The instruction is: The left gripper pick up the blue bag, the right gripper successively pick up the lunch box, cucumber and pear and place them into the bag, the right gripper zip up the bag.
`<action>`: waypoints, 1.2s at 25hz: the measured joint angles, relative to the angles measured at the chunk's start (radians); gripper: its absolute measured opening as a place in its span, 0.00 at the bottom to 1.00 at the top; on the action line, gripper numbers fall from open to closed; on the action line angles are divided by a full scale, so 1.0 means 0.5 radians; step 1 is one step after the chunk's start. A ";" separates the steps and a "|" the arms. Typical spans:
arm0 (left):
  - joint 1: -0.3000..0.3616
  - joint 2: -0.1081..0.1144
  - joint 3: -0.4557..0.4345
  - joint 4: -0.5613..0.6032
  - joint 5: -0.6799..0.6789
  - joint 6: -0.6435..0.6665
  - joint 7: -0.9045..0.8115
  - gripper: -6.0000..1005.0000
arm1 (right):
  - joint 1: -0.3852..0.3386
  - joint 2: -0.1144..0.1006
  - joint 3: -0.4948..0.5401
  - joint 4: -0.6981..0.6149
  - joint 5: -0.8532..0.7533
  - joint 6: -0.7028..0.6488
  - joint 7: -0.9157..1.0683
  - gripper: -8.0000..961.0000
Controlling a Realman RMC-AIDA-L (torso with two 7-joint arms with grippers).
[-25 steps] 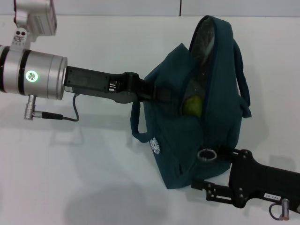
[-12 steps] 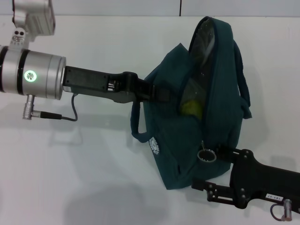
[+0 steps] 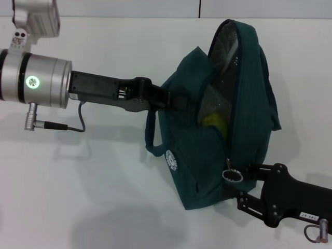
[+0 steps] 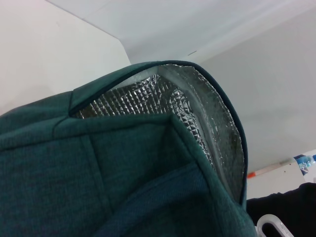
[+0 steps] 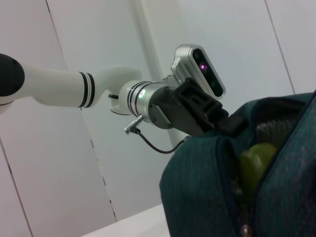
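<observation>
1. The bag (image 3: 223, 119) is standing upright on the white worktop (image 3: 104, 192), nearer its right edge than its left, its long side opening gaping and showing foil lining (image 4: 148, 101).
2. The left gripper (image 3: 179, 101) is reaching in from the left and pinching the bag's near fabric edge, fingers pressed onto it.
3. The pear (image 3: 213, 122) is sitting inside the bag, showing yellow-green through the opening; it is also showing in the right wrist view (image 5: 254, 163).
4. The right gripper (image 3: 244, 179) is sitting at the bag's lower right corner, touching the ring pull (image 3: 232, 175); its fingers are still open and not yet gripping the ring.
5. One handle (image 3: 150, 137) is hanging down the bag's left side.
</observation>
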 joint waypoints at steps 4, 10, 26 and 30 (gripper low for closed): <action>0.000 0.003 -0.002 0.000 0.000 -0.001 0.000 0.08 | 0.000 -0.001 0.001 0.003 -0.001 0.009 0.000 0.53; 0.000 0.003 -0.002 0.000 0.000 -0.006 0.000 0.09 | -0.001 -0.001 0.025 0.003 -0.005 0.011 0.000 0.19; 0.003 0.006 -0.005 0.012 -0.029 -0.015 0.000 0.10 | -0.004 -0.016 0.024 0.006 -0.018 -0.007 0.000 0.07; 0.005 0.006 -0.005 0.012 -0.031 -0.015 0.000 0.10 | -0.006 -0.016 0.024 0.006 -0.021 -0.010 0.000 0.07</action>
